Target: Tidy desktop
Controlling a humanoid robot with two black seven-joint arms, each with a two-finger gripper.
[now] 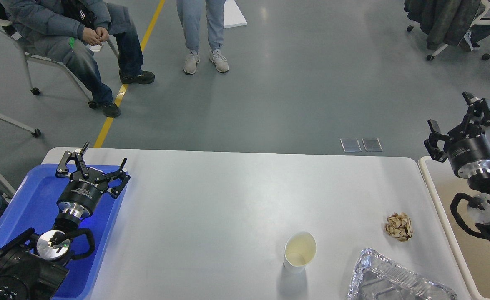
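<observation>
The desktop is a wide grey-white tabletop filling the lower half of the view. On its right part stand an empty white paper cup, a crumpled brown paper ball and a clear foil-like container at the front edge. My left gripper hovers open over the blue tray at the left, holding nothing. My right gripper is raised open above the beige bin at the right, also empty.
Beyond the table's far edge, one person sits on a wheeled chair at top left and another stands. A second chair with a coat is at top right. A yellow floor line runs toward the table.
</observation>
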